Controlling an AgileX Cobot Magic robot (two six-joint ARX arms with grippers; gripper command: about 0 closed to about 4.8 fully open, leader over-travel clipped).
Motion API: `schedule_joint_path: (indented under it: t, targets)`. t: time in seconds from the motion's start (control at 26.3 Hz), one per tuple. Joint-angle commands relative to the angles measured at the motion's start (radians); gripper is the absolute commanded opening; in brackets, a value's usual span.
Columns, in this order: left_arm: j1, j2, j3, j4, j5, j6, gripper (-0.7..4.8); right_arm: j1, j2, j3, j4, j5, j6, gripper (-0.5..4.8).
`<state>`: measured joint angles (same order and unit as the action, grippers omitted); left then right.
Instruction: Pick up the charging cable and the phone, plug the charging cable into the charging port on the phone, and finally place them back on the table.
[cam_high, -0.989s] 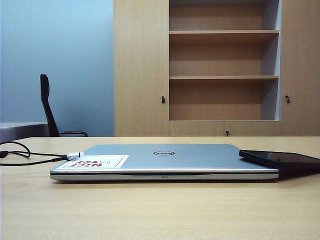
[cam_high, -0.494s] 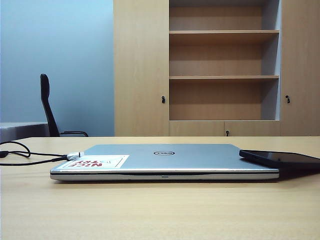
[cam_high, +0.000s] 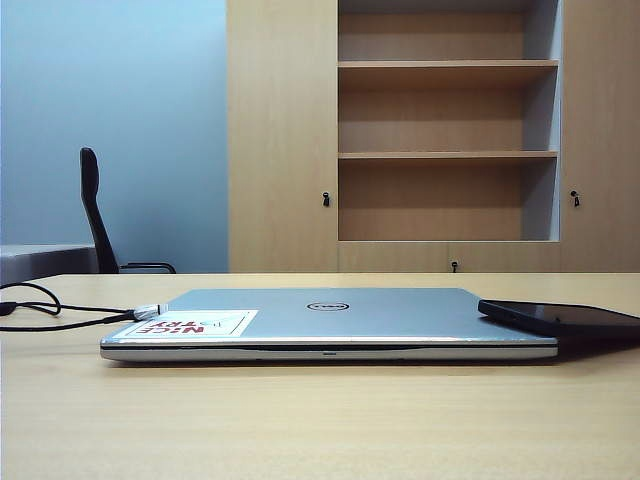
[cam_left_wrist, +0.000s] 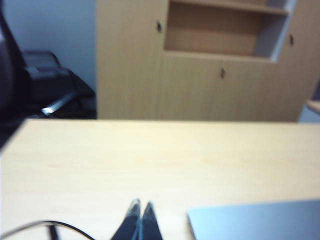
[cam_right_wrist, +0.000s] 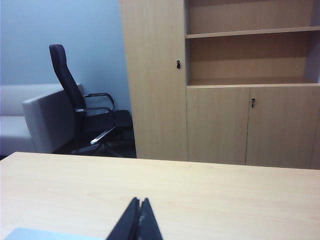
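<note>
A closed laptop (cam_high: 330, 322) lies across the middle of the exterior frame on the table (cam_high: 320, 420). The phone (cam_high: 560, 318) rests at the laptop's right end, its left part overlapping the lid's corner. The charging cable (cam_high: 60, 312) runs in from the left edge, its plug tip on the laptop's left end beside a sticker (cam_high: 190, 323). Behind the table, a shelf cabinet (cam_high: 430, 135) fills the upper right and a chair (cam_high: 100, 215) stands at the left. Neither arm appears there (only the wrist views show them): the left gripper (cam_left_wrist: 139, 220), jaws together, sits between cable and laptop corner; the right gripper (cam_right_wrist: 137, 220), jaws together, sits above the tabletop.
</note>
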<state>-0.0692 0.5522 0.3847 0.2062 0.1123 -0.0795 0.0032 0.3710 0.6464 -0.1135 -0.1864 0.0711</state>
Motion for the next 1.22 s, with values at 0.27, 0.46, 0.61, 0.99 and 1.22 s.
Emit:
schedule_joint_path:
  t: [0.27,0.46,0.61,0.99,1.22]
  targets:
    - [-0.134,0.212,0.01,0.069,0.002,0.121,-0.06,0.155,0.067,0.064,-0.036,-0.026,0.002,-0.04]
    - [-0.148,0.253,0.01,0.062,0.003,0.181,-0.06,0.328,0.072,0.064,-0.14,0.026,-0.093,-0.04]
    - [-0.148,0.263,0.009,0.055,0.003,0.218,-0.06,0.437,0.072,0.064,-0.215,0.088,-0.102,-0.04]
    - [-0.148,0.293,0.0,-0.064,0.003,0.47,-0.06,0.653,0.079,0.064,-0.257,0.166,-0.209,-0.04]
    - [-0.149,0.369,-0.005,-0.042,0.004,0.56,-0.06,0.755,0.079,0.063,-0.322,0.172,-0.209,-0.04]
